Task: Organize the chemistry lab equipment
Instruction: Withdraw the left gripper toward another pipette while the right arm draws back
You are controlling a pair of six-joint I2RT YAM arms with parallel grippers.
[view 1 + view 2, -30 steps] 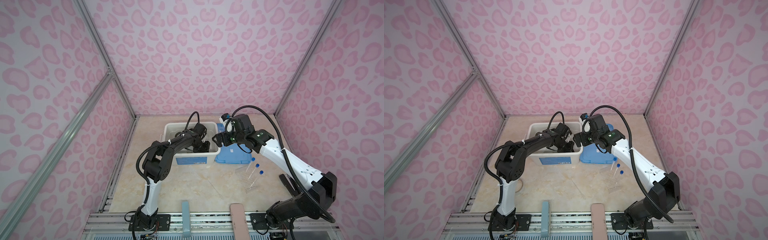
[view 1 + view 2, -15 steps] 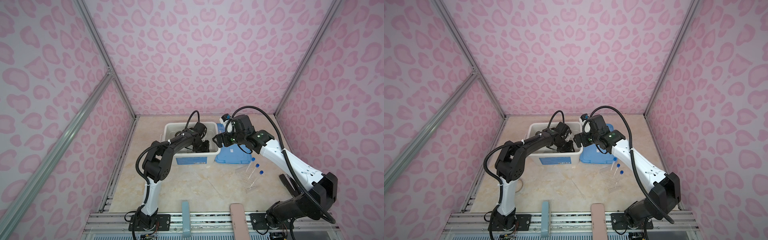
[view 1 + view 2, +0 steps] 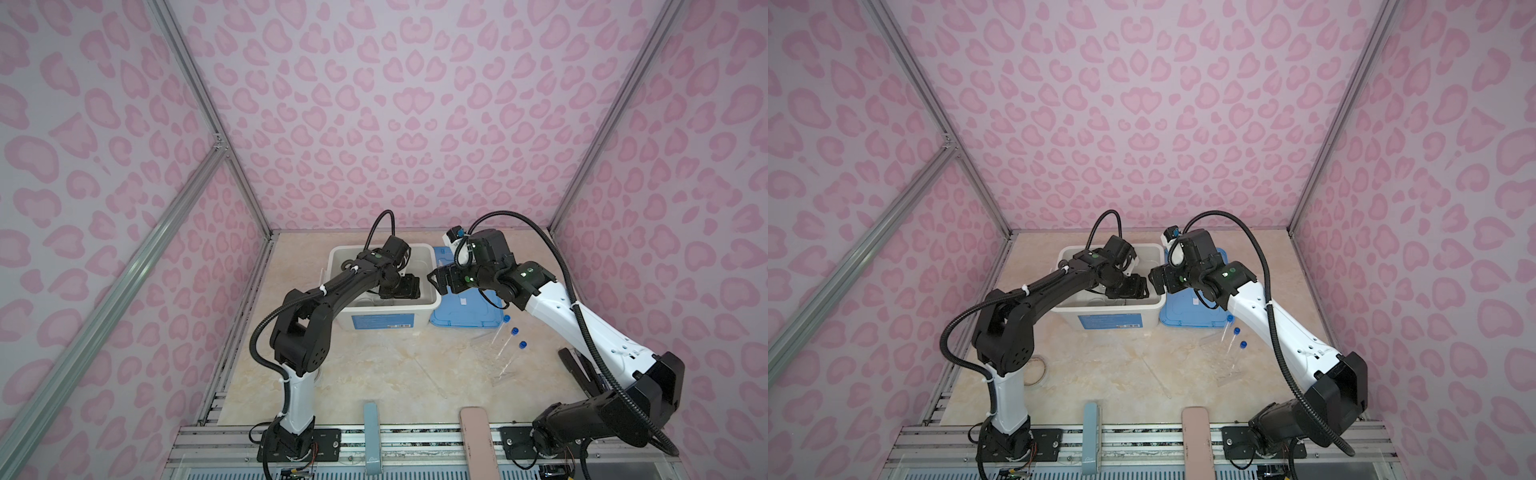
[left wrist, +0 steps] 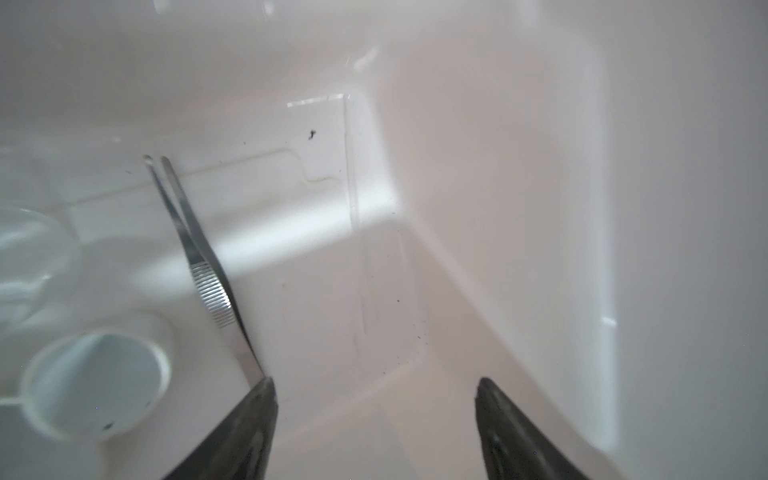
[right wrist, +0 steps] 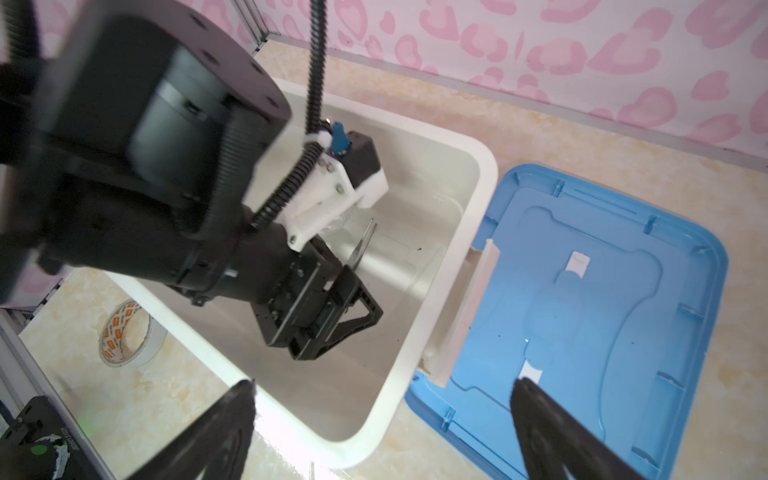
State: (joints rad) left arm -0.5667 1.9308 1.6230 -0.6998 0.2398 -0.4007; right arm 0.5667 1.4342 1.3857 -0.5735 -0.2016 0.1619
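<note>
My left gripper [image 4: 374, 382] is down inside the white tub [image 3: 382, 320], open, with nothing between its fingers. The metal tweezers [image 4: 203, 266] lie on the tub floor, and one end runs out of sight behind one of the fingertips [image 4: 257, 415]. A white round dish [image 4: 95, 382] and a blurred clear glass piece [image 4: 29, 249] rest beside them. In both top views the left gripper [image 3: 401, 286] [image 3: 1129, 286] sits low in the tub. My right gripper [image 5: 384, 382] [image 3: 440, 280] hangs open and empty over the tub's right rim. Blue-capped tubes [image 3: 509, 345] [image 3: 1233, 345] and a thin clear rod [image 3: 1156, 376] lie on the table.
The blue lid [image 3: 465, 316] [image 5: 582, 311] lies flat against the tub's right side. A tape roll [image 3: 1036, 370] [image 5: 124, 332] sits by the left arm's base. A dark object [image 3: 577, 365] lies under the right arm. Pink walls close in the table.
My left gripper has gone from shut to open inside the tub, and the tweezers now lie free on its floor. The right arm has barely moved.
</note>
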